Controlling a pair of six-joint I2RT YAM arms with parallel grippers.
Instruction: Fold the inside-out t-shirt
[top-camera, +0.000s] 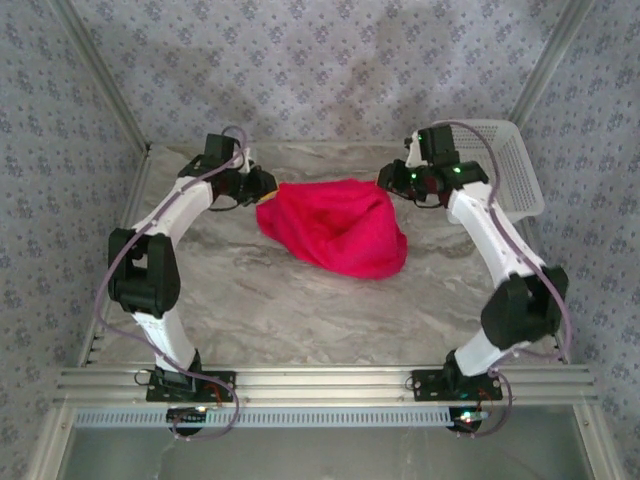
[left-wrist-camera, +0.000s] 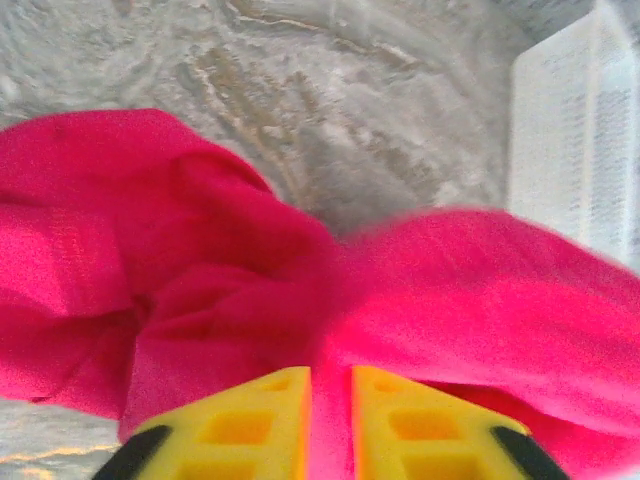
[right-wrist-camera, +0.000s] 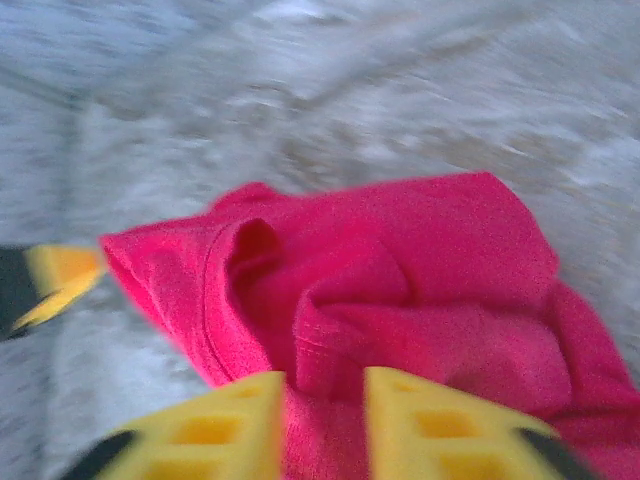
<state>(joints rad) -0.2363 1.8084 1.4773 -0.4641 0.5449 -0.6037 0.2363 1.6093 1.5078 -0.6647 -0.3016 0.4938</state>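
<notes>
1. Lying in a crumpled heap, the inside-out t-shirt (top-camera: 335, 235) is hidden in part by its own folds. Neck opening and sleeves cannot be told apart from above.
2. The heap is located on the far half of the table (top-camera: 300, 310), between the two grippers.
3. A stitched hem is seen in the right wrist view, which is blurred. A yellow and black part (right-wrist-camera: 50, 280) is cut off at that view's left edge and cannot be identified.
4. The white basket (top-camera: 510, 165) is cut off by the right edge of the left wrist view.
5. The long axis of the heap is laid roughly left to right, slanting towards the near right. A narrower end is pointed at the far left.
6. The left gripper (top-camera: 262, 185) is placed at the heap's far left edge. Its fingers are parted by a narrow gap with red cloth in it; a pinch cannot be confirmed.
7. The right gripper (top-camera: 388, 180) is placed at the far right corner. Its fingers are set somewhat wider, over cloth; a grip cannot be confirmed.
</notes>
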